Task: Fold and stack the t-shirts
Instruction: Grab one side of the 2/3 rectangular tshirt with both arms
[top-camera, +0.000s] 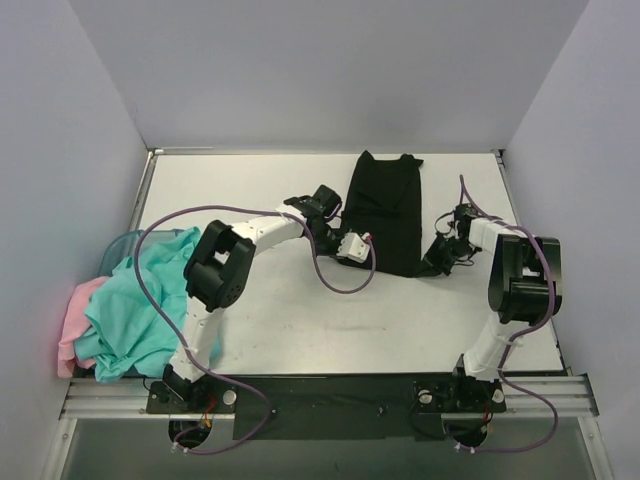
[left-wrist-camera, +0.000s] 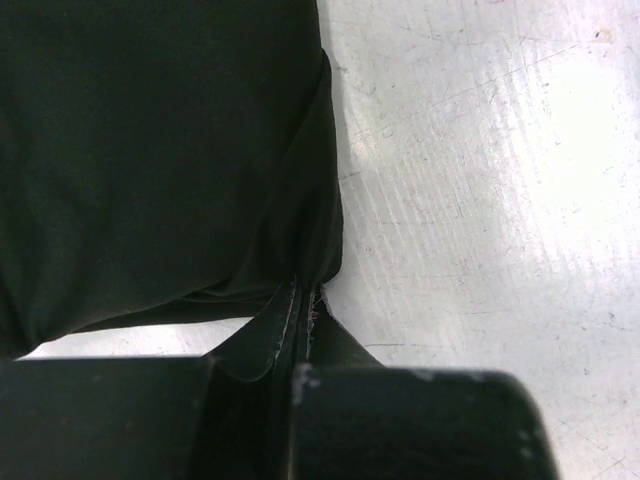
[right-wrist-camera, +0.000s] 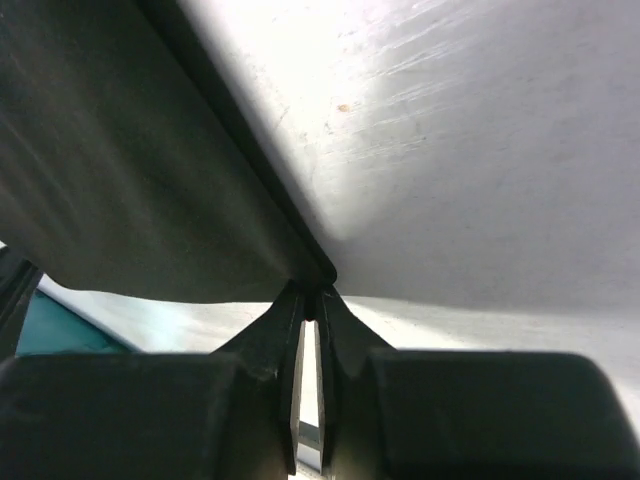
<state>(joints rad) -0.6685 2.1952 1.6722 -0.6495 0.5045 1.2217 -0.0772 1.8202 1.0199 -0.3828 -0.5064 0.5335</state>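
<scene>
Black cloth lies across the far middle of the white table. It is the black t-shirt, spread flat as a long strip with its collar end far and its hem near. From above, the left gripper sits at the strip's near left corner and the right gripper at its near right corner. At the table's left edge the teal t-shirts lie in a loose heap. A pink t-shirt is under their left side, and a translucent teal bin shows behind them.

In the left wrist view, the black t-shirt fills the upper left and bare table the right. The left gripper has its jaws pressed together, pinching the shirt's puckered corner.

In the right wrist view, the black t-shirt slopes across the left and the table lies to the right. The right gripper has its fingertips meeting on the shirt's corner, with only a thin slit between the fingers lower down.
</scene>
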